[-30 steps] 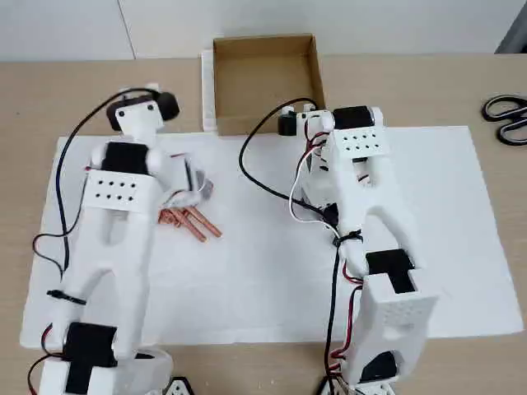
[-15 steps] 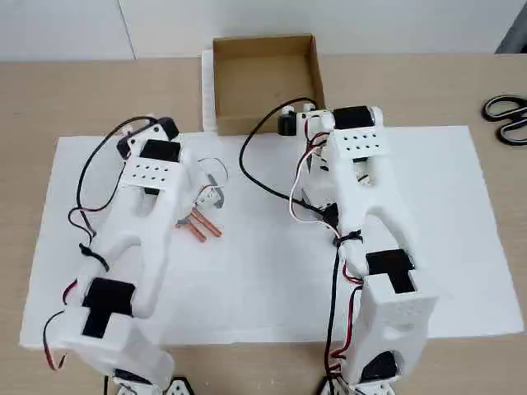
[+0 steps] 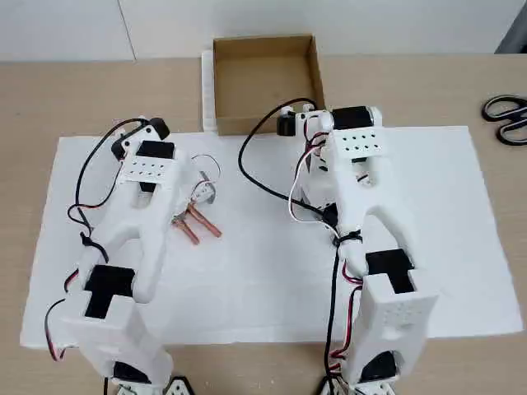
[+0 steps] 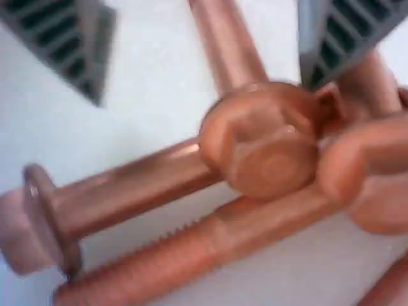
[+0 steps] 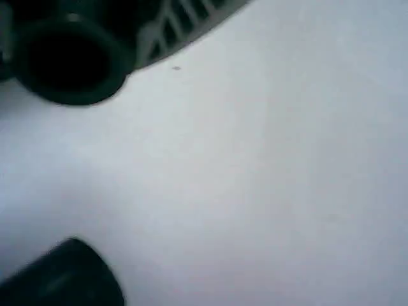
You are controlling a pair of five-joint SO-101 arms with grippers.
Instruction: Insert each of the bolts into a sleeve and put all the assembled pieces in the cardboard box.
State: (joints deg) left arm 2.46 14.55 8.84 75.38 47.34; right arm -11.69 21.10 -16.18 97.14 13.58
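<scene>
On the white sheet [image 3: 263,280], left end effector [image 4: 203,44] spread wide astride piled copper bolts [image 4: 261,150].

One cardboard box [image 3: 263,78] stands on the table. Two robot arms sit in front of the box, a left arm [image 3: 140,206] and a right arm [image 3: 362,181]. One white sheet [image 3: 263,280] lies just in front of the box. One pair of scissors [image 3: 506,118] lies well to the right of the box. The high view shows two copper bolts [image 3: 203,222] in front of the box, toward its left. The left wrist view shows at least four bolts [image 4: 268,146] piled together, and the exact number is unclear. The right wrist view shows two dark sleeves [image 5: 70,60].
</scene>
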